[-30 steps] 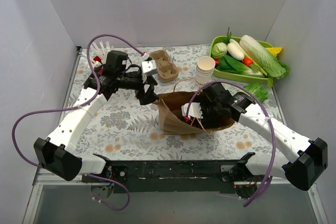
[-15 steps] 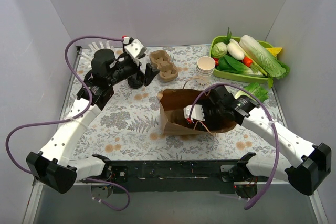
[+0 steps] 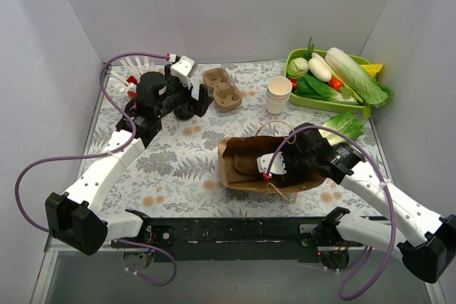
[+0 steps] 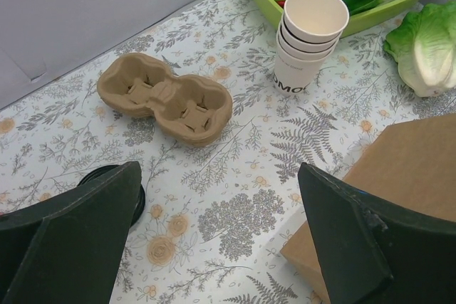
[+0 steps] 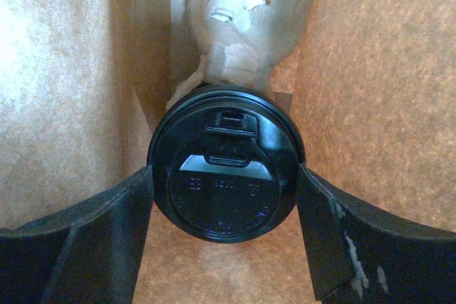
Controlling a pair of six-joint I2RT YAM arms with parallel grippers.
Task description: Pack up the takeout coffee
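Observation:
The takeout coffee shows only its round black lid, seen deep inside the brown paper bag. My right gripper is shut on it, one finger pressed against each side of the lid. From above, the bag stands upright on the table with my right gripper reaching into its mouth. The tan two-cup carrier sits with both wells bare on the floral cloth at the back. My left gripper hangs open above the cloth just in front of the carrier, holding nothing.
A stack of white paper cups stands right of the carrier. A green tray of vegetables fills the back right, with a lettuce leaf beside the bag. A black lid lies on the cloth by my left finger. White walls enclose the table.
My left gripper pulled away from the bag toward the back left and opened wider. The bag stayed standing, sliding nearer with my right gripper inside.

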